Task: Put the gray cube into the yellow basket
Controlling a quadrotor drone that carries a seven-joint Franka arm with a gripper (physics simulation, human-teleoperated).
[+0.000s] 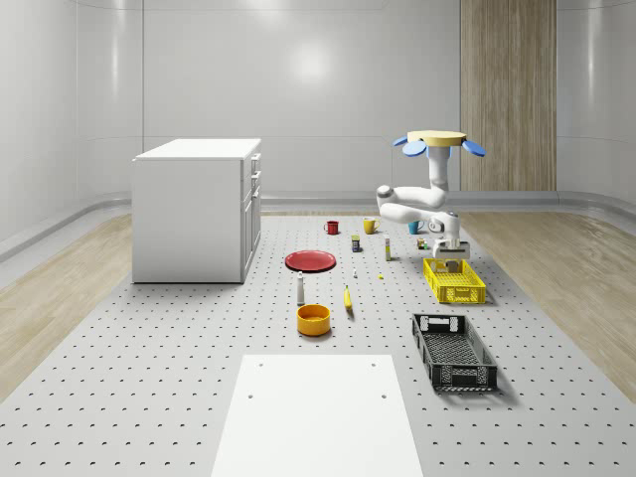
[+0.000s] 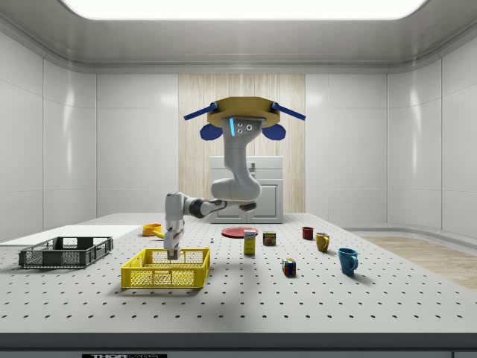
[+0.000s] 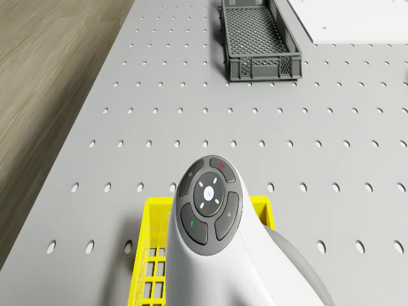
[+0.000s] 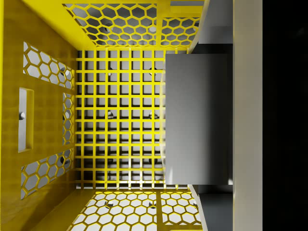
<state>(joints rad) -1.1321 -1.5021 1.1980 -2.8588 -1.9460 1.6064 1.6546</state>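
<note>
The drone (image 1: pixel 437 142) hovers above the perforated table, just behind the yellow basket (image 1: pixel 454 280). Its white arm bends down, and the gripper (image 1: pixel 449 260) is lowered inside the basket's far end. In the side view the gripper (image 2: pixel 173 253) dips below the rim of the basket (image 2: pixel 165 268). The wrist view looks straight down on the basket's yellow grid floor (image 4: pixel 120 120), where the gray cube (image 4: pixel 197 120) sits between the two fingers, held just above the floor. The drone view shows the arm's wrist (image 3: pixel 207 210) over the basket (image 3: pixel 150 255).
A black crate (image 1: pixel 454 350) lies nearer the camera than the basket. An orange bowl (image 1: pixel 313 319), a banana (image 1: pixel 348 298), a red plate (image 1: pixel 310 260), mugs and cans stand mid-table. A white cabinet (image 1: pixel 197 209) stands at the whole-scene view's left, a white slab (image 1: pixel 318 412) in front.
</note>
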